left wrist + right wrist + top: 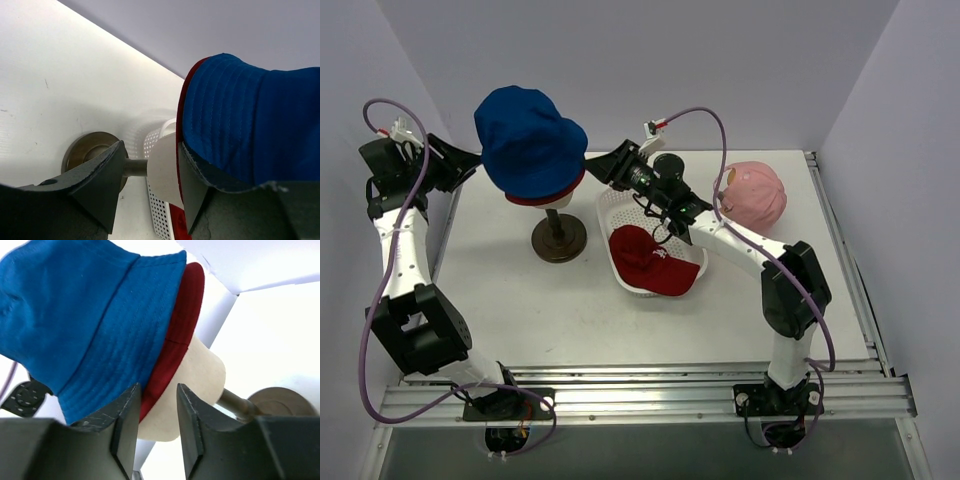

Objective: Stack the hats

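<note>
Left gripper (151,150): jaws stood well apart, gripped nothing; blue bucket hat (250,130) brim lay over one finger. Right gripper (159,390): jaws parted narrowly, held nothing, at brim on opposite side. Blue hat sat over dark red bucket hat (175,335), both on mannequin head (197,380). Red peaked cap (650,260) lay in white basket (615,205). Pink peaked cap (755,195) lay on table (520,300), far right.
</note>
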{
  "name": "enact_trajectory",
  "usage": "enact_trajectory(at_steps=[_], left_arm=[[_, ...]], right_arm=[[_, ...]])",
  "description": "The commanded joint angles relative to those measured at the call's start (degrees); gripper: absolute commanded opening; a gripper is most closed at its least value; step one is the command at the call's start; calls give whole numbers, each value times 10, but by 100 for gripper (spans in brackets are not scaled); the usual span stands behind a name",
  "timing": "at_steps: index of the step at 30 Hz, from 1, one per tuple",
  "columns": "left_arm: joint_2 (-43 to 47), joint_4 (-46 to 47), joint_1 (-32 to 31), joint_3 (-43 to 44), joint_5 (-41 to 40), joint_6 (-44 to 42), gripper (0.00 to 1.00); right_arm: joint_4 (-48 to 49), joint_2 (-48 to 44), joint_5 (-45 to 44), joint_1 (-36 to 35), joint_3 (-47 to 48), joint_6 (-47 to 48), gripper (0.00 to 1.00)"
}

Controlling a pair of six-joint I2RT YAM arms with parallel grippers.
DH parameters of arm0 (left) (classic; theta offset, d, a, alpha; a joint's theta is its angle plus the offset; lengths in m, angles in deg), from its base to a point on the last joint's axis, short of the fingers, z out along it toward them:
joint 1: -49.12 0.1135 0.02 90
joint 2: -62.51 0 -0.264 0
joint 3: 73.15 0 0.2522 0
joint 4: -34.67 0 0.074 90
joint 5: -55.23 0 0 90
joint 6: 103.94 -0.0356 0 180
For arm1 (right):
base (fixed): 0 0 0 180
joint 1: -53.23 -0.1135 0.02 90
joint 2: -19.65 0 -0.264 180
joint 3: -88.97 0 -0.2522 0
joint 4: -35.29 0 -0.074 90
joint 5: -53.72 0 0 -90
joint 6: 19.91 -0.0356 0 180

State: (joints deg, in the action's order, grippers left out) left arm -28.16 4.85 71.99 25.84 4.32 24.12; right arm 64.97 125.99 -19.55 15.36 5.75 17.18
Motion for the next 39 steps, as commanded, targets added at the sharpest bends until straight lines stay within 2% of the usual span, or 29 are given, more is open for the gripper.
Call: enact_trajectory(at_steps=[1,7,18,21,23,26,39], left_arm=[[0,-3,1,44,-4,-11,56],[3,-35,7,56,-36,-10,60],[52,11,51,0,-40,46,66],[59,50,52,-14,-8,67,67],[65,121,53,-41,33,92,67],[73,177,50,-61,57,124,67],[68,201,9,-65,71,106,68]], right_arm=[[-19,-44,-6,4,24,55,32],[-21,-42,-11,24,33,40,37],[-2,12,23,39,122,17,44],[9,34,37,39,142,2,45],[10,46,44,40,158,-4,46],[16,59,44,38,164,-11,46],[34,94,55,33,186,-23,46]])
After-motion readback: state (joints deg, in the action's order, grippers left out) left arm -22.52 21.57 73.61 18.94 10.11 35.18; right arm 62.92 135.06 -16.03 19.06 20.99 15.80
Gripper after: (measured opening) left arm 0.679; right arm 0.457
